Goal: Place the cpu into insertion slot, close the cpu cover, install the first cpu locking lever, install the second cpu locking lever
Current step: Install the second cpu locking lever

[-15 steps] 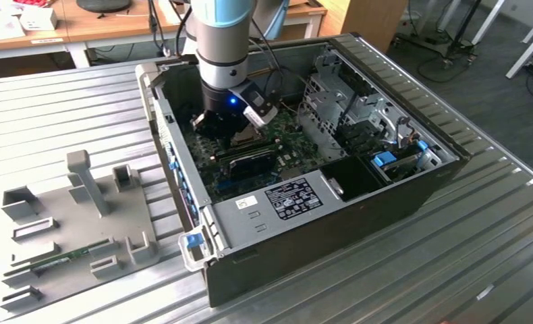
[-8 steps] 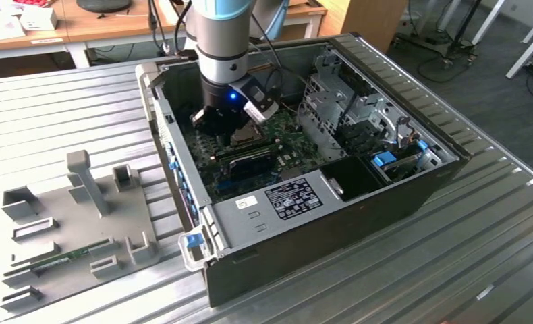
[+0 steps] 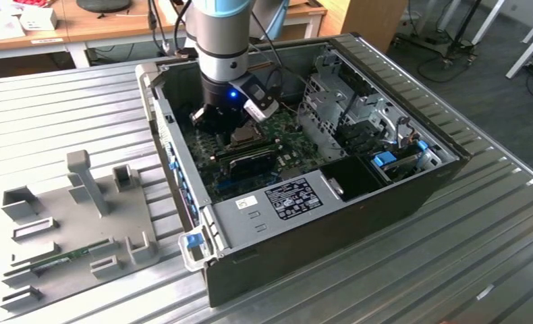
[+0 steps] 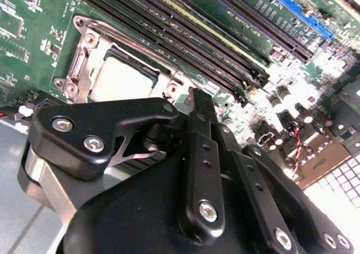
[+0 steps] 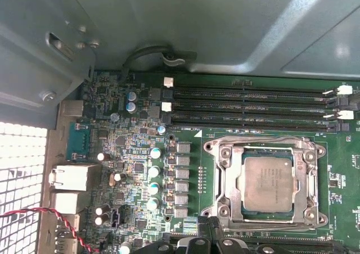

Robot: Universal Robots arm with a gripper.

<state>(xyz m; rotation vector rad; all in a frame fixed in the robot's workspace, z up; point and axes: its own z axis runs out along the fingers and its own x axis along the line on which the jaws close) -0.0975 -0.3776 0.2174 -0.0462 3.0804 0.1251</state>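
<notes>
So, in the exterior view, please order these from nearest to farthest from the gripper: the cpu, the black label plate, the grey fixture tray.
From the gripper:
1. The cpu, just beside it inside the case.
2. The black label plate, toward the case's near end.
3. The grey fixture tray, outside the case, at the exterior view's left.

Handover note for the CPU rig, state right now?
Claw: down inside the PC case, just over the board beside the socket; shut, holding nothing visible.
cpu: already seated in the insertion slot, grey top showing.
cpu cover: looks lowered around the chip, though I can't confirm it is flat.
Left: both locking levers; their state can't be read from these views.
</notes>
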